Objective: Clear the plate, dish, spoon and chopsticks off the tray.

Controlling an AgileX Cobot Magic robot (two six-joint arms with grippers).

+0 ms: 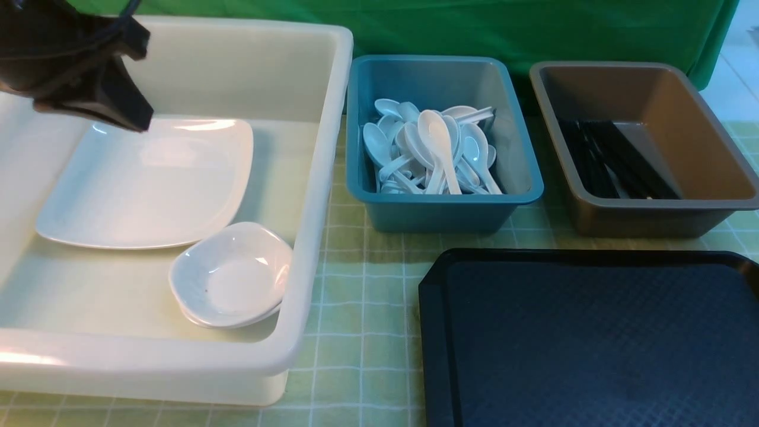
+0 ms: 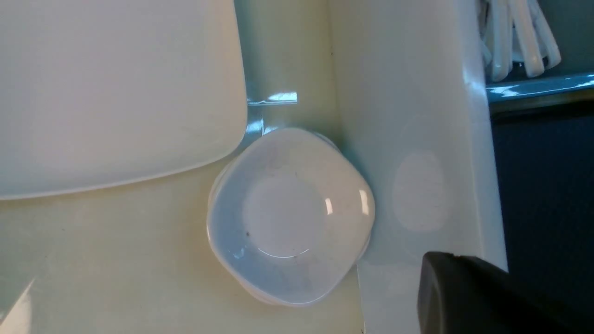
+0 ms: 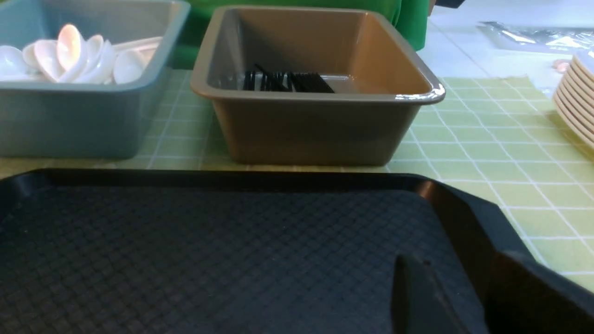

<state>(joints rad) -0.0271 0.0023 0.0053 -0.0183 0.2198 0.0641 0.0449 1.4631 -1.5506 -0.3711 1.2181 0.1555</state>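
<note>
Bare at lower right, the tray (image 1: 593, 344) looks cleared; plate (image 1: 148, 184) and dish (image 1: 231, 276) sit in the cream tub (image 1: 320, 196). Left gripper (image 1: 107, 107) closed, empty; right gripper's (image 3: 464, 297) stance unclear.

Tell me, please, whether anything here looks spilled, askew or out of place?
Nothing stands out. The large white squarish plate and small white dish lie in the cream tub, white spoons in the teal bin, black chopsticks in the brown bin.
</note>
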